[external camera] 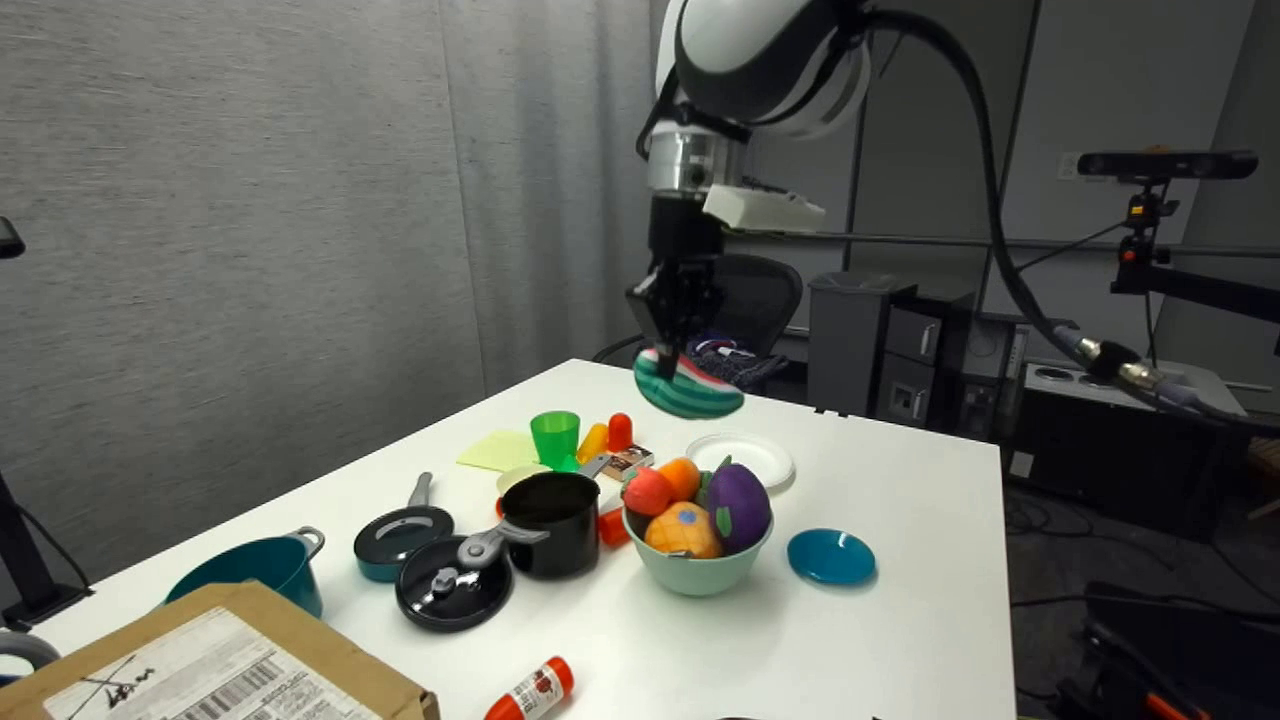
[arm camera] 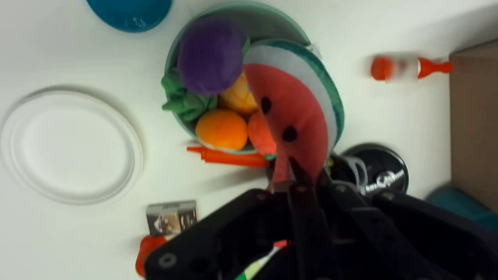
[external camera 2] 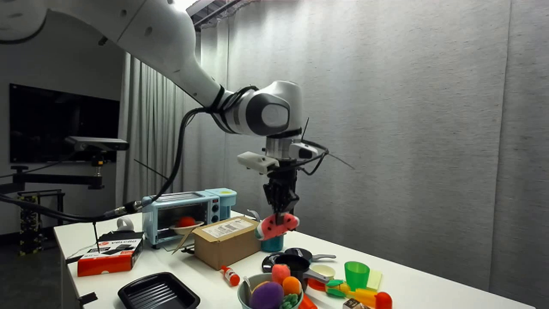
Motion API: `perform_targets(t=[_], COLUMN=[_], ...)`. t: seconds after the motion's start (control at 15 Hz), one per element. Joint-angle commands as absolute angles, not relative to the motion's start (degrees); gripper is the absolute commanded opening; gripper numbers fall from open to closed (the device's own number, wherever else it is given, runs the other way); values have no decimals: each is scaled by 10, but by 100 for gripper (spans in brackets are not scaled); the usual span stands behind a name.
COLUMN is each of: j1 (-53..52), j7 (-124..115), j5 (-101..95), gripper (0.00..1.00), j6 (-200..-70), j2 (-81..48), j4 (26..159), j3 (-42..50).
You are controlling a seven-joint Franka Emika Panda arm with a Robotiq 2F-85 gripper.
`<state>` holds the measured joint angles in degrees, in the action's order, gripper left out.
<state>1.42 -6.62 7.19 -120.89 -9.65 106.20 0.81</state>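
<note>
My gripper (external camera 2: pixel 281 218) is shut on a plush watermelon slice (external camera 2: pixel 268 228), lifted well above the table in both exterior views. In the wrist view, the slice (arm camera: pixel 301 105) has its red, black-seeded face showing and its green rind towards the upper right; the fingers pinch and fold the red fabric. Beneath it in that view lies a pale green bowl (arm camera: pixel 170 58), partly covered by the slice. Inside the bowl are a purple eggplant (external camera: pixel 738 505), an orange fruit (arm camera: pixel 221 130), a red fruit (external camera: pixel 648 490) and a yellow checked one (external camera: pixel 683 530).
Near the bowl stand a black pot (external camera: pixel 550 530), a teal plate (external camera: pixel 830 557) and a white plate (external camera: pixel 740 458). A green cup (external camera 2: pixel 357 274), black lid (external camera: pixel 455 600), cardboard box (external camera 2: pixel 227 244), toaster oven (external camera 2: pixel 182 214) and black tray (external camera 2: pixel 158 292) also occupy the table.
</note>
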Motion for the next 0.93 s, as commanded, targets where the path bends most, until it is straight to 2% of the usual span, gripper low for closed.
perform_targets(t=[0.0,0.33,0.4,0.47,0.8,0.87], j1=[12,-3,-8,2,-6,-6], j7=[-82,-135,-140,-118,-127,-127], j5=[67,41,35,50,45,45], gripper=[1,1,1,6,6,1], j6=[-1299,-1401,-1405,-1396,-1405,-1405], j2=[-98,-174,-184,-151,-180,-180], j4=[1040,978,968,1011,982,981], j3=[13,13,13,11,11,11])
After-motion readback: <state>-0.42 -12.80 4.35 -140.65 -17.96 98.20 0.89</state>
